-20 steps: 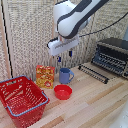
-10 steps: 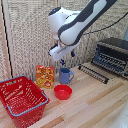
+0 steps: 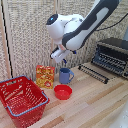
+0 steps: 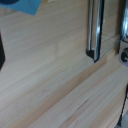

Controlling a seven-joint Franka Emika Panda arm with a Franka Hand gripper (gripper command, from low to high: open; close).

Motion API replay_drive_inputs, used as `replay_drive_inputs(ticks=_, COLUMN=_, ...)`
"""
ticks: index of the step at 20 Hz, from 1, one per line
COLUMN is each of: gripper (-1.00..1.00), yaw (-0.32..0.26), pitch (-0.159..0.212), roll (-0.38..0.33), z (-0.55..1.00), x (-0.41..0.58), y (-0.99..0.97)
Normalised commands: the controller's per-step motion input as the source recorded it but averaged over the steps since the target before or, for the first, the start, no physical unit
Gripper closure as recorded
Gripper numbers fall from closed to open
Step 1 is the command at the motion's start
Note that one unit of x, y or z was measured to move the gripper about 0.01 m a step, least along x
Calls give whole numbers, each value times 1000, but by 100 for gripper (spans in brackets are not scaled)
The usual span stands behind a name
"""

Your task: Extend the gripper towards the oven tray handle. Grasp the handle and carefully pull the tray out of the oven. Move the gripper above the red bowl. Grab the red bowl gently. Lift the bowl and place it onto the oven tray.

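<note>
A: Near to far, we log the basket [image 3: 21, 99] at the front on the exterior view's left, then the bowl [image 3: 63, 92] on the tabletop [image 3: 95, 110], then the mug [image 3: 65, 75] and the box [image 3: 45, 76] behind it.

B: And the end effector [image 3: 61, 55]?

A: It hangs above the mug, so the bowl lies below it and slightly toward us. Its fingers are spread, and it carries nothing that we can see.

B: Where is the tray [image 3: 94, 73]?

A: On the exterior view's right, apparently still in the oven; what lies in front is the oven's glass door, folded down open. Its long axis runs along the oven front. In the wrist view we see a dark bar [image 4: 94, 30] over bare wood, probably its handle.

B: Then the tray is the next target, in our judgement.

A: Agreed: a move to the right, toward the oven.

B: Change from the earlier frames?

A: The arm has swung its upper body down and toward the exterior view's right; the end effector stays near the mug. The bowl has not moved.
</note>
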Motion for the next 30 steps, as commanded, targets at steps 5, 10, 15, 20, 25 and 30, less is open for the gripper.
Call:
replay_drive_inputs(ticks=5, gripper=-100, yaw=-2, pitch=14, roll=-119, z=0, x=272, y=-798)
replay_drive_inputs(ticks=10, gripper=-100, yaw=-9, pitch=39, roll=-116, z=0, x=263, y=-815)
replay_drive_inputs(ticks=15, gripper=-100, yaw=-7, pitch=71, roll=-231, z=0, x=235, y=-649)
replay_drive_inputs(ticks=20, gripper=-100, yaw=-59, pitch=136, roll=-361, z=0, x=86, y=-457)
replay_drive_inputs(ticks=25, gripper=-100, yaw=-73, pitch=79, roll=-311, z=-42, x=-6, y=-454)
replay_drive_inputs(ticks=30, gripper=-100, yaw=-36, pitch=-11, roll=-224, z=-125, x=-67, y=-624)
